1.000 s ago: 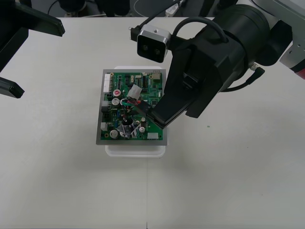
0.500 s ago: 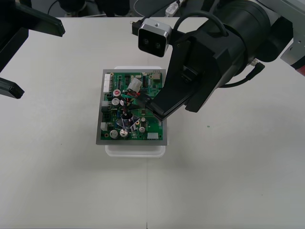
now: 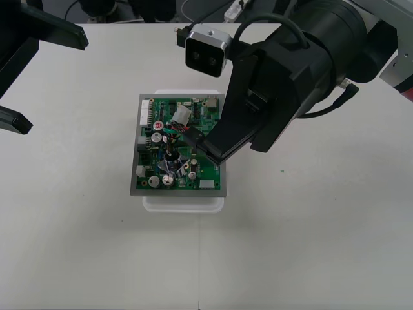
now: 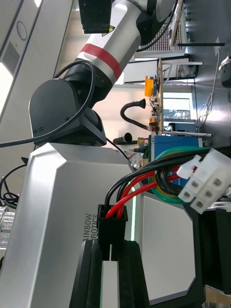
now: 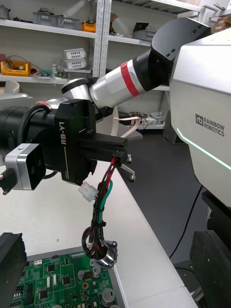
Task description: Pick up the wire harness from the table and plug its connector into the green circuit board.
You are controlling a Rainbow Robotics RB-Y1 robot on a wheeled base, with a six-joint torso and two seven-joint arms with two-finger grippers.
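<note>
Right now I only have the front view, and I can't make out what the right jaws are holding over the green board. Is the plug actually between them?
Observer: Yes. In the right wrist view the black plug is clamped between the right jaws, with red and black wires rising from it.
Operator: So is it seated in the board?
Observer: No. The left wrist view shows the harness hanging from those jaws above the green board, with the plug end uppermost.
Operator: Where is the metal end?
Observer: The round flanged socket hangs lowest, just over the board's components. I cannot tell whether it touches them.
</note>
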